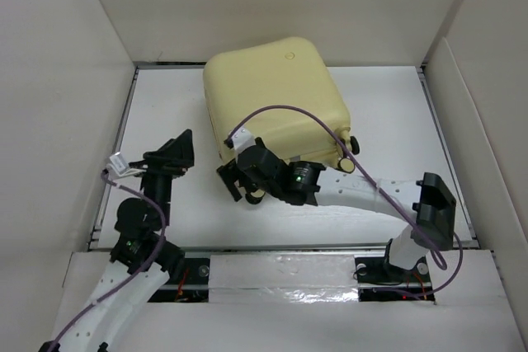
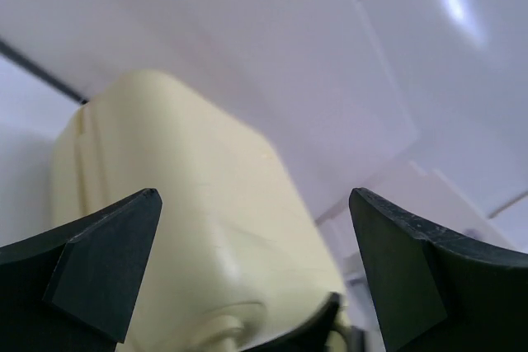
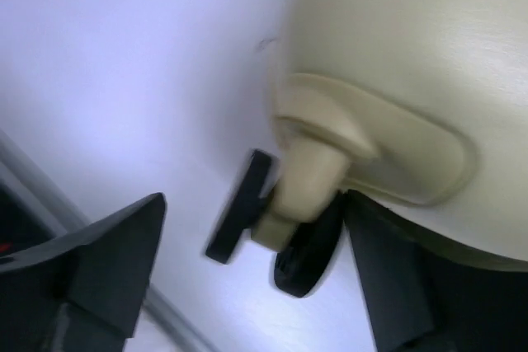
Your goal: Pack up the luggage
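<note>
Your right pincer (image 1: 237, 185) is sitting apart, straddling the suitcase's (image 1: 276, 100) near-left wheel (image 3: 239, 208); left pincer (image 1: 177, 152), also apart, is hanging farther off.

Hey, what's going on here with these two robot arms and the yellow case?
Two robot arms are working on a small yellow suitcase, which lies on the table and looks shut. The right gripper is at the case's near edge, its fingers open around one of the wheels but not clamped on it. The left gripper is off to the left, open and empty, pointing towards the case. Nothing to pack is in view.
</note>
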Motion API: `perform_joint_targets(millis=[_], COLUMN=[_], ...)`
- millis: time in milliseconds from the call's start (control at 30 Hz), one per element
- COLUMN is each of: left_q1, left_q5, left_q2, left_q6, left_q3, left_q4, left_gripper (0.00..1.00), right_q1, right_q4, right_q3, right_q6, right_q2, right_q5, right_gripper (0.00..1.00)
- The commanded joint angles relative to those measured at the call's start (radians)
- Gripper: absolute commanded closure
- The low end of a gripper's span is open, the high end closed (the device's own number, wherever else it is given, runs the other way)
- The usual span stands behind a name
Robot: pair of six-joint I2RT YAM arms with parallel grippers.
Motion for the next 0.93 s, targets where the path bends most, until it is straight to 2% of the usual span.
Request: perform_joint_targets(millis=[0,133,233,367,400,467,500,667,833,900], left_q1=[-0.001,-0.001,-0.001,-0.001,-0.001,-0.001,-0.001,-0.001,-0.001,-0.001], left_q5=[0.084,0.152,0.183,0.221,0.224,0.227,0.224,0.232,0.266,0.273], left_q2=[-0.067,-0.061,-0.034,-0.004,-0.003,-0.009,-0.023,-0.061,-0.020,0.009], left_q6=[-0.015,0.024,0.069,0.132,0.142,0.170,0.176,0.201,0.213,0.213], left_q3=[0.145,0.287,0.374,0.448,0.460,0.462,0.454,0.402,0.378,0.391], left_q4=[-0.212,-0.373,-0.505,-0.636,-0.652,-0.675,-0.686,-0.658,-0.623,-0.629], left_gripper=[0.01,0.01,0.01,0.01,0.01,0.01,0.01,0.01,0.01,0.01], right_q1=[0.066,0.077,0.077,0.014,-0.001,-0.062,-0.089,-0.254,-0.402,-0.413], right_q4=[0.158,0.138,0.147,0.181,0.182,0.199,0.219,0.188,0.128,0.128], right_q3=[0.146,0.196,0.127,-0.075,-0.175,-0.287,-0.389,-0.557,-0.573,-0.564], right_q6=[-0.058,-0.095,-0.101,-0.066,-0.044,0.006,0.016,0.103,0.129,0.129], right_q2=[0.016,-0.070,-0.223,-0.475,-0.583,-0.703,-0.821,-1.056,-1.054,-1.029], right_q5=[-0.149,-0.054,0.093,0.228,0.298,0.343,0.359,0.330,0.154,0.105], right_gripper=[0.00,0.00,0.00,0.00,0.00,0.00,0.00,0.00,0.00,0.00])
